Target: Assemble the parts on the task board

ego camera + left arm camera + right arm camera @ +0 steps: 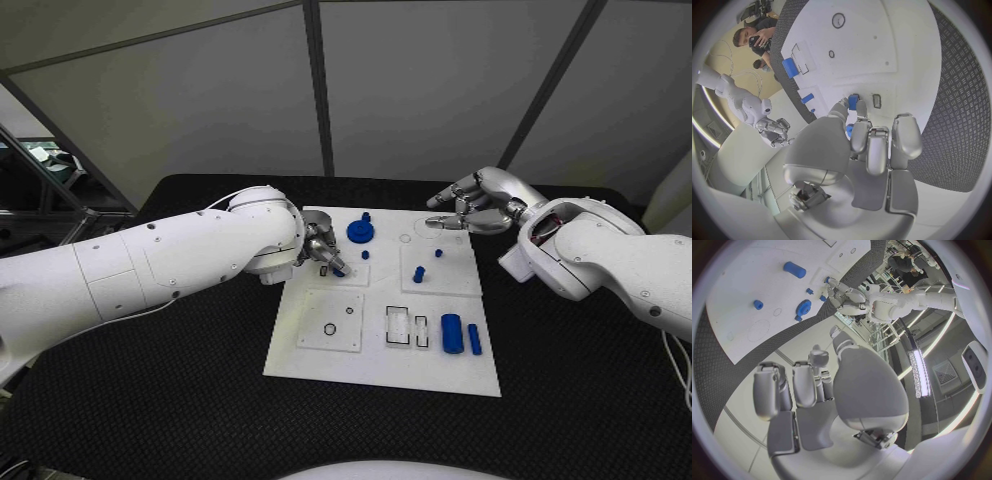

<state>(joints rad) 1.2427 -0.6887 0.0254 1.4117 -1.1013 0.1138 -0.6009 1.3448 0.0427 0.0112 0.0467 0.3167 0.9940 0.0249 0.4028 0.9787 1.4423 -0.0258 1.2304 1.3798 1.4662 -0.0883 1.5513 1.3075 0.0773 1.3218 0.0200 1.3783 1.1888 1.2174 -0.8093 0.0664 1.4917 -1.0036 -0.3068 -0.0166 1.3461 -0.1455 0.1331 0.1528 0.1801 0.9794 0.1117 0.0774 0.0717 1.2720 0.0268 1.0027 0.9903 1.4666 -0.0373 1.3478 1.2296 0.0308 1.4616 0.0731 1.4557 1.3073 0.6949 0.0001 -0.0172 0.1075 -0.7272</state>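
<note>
The white task board lies in the middle of the black table. My left hand is over the board's left half and pinches a small blue part between thumb and a finger, just above a small rectangular slot. The same part shows below the fingers in the head view. My right hand hovers at the board's far right corner with loosely bent fingers and nothing in them. A blue round part stands near the far edge. Small blue pegs stand in the right half.
A blue cylinder and a blue bar lie at the board's near right, beside two rectangular recesses. A ring outline marks the near left panel. Black table surrounds the board. Grey wall panels stand behind.
</note>
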